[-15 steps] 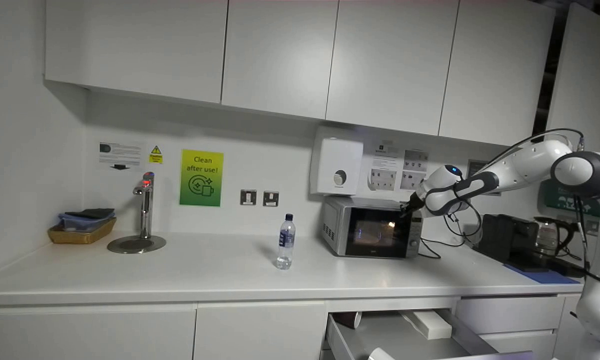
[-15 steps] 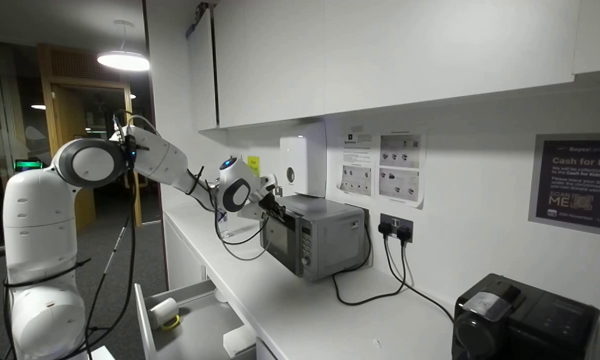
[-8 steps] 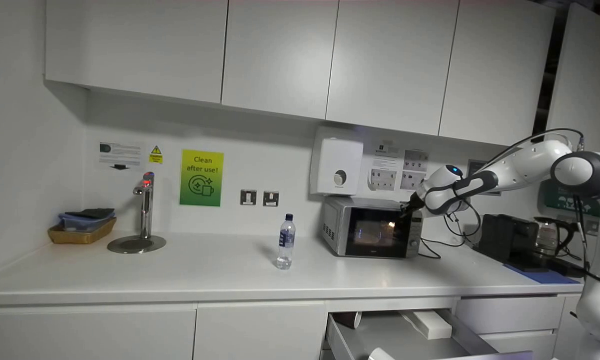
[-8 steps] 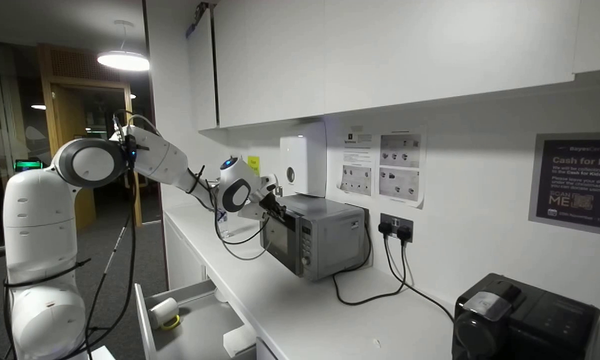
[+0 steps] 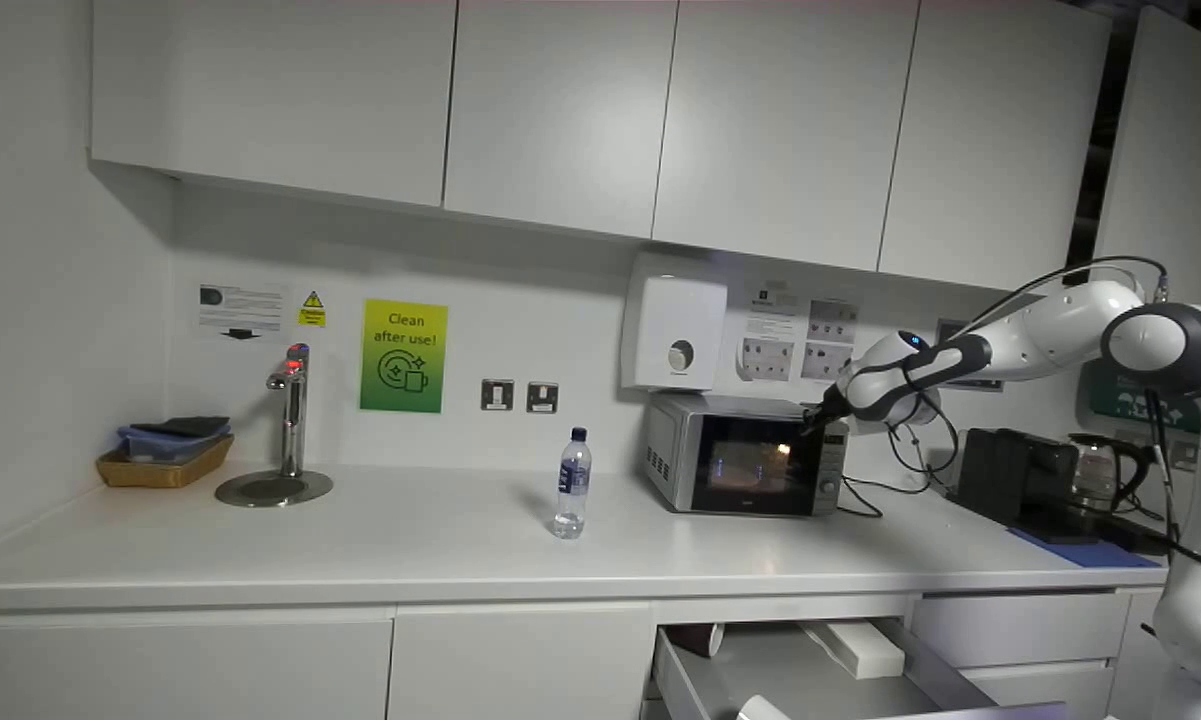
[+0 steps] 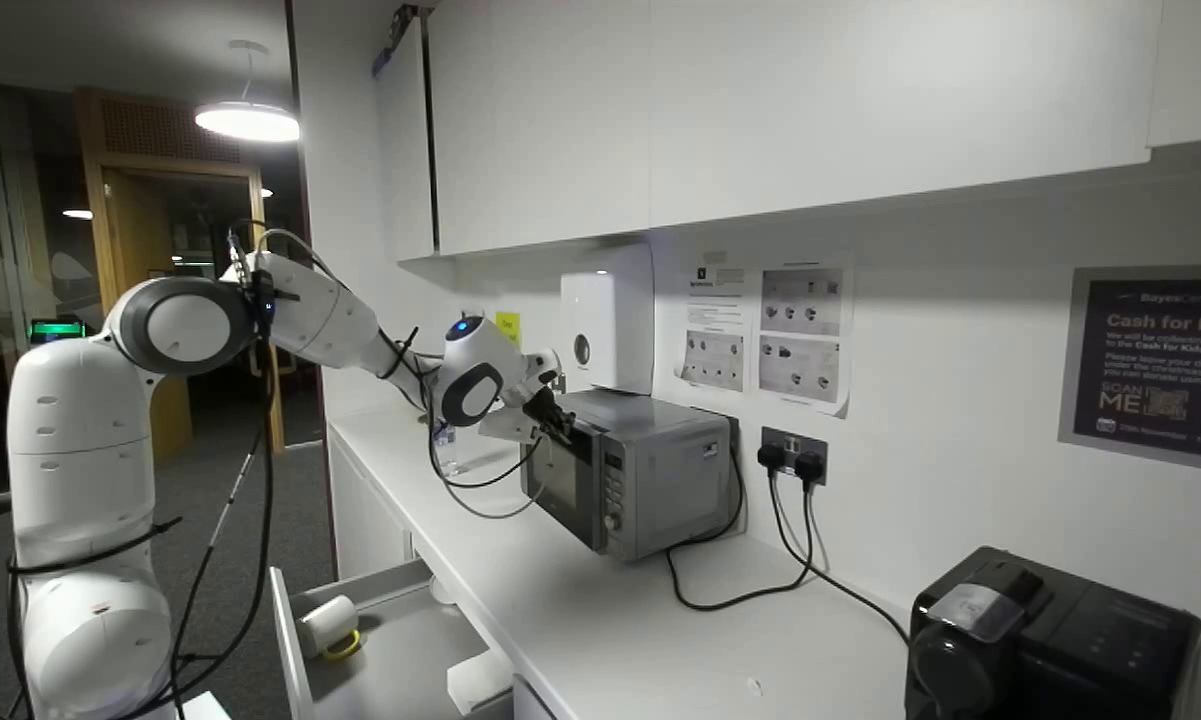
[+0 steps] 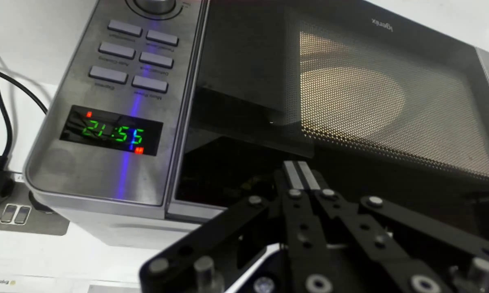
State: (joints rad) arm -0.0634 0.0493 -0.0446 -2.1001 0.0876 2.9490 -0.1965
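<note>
If one compares with the frames before, in both exterior views the robot's wrist (image 6: 490, 350) sits slightly more to the right of the picture, and the gripper (image 7: 301, 175) follows it a little. The gripper is completely narrow, its two fingertips (image 7: 293, 176) pressed side by side. They are in front of the dark door (image 7: 252, 93) of the microwave (image 6: 672, 475), near its upper edge; whether they touch it, I cannot tell. The microwave stays at the same place on the desk (image 5: 440, 540), its window (image 7: 350, 101) lit as before. The bottle (image 5: 572, 487) and the open drawer (image 5: 790, 670) also remain unmoved.
</note>
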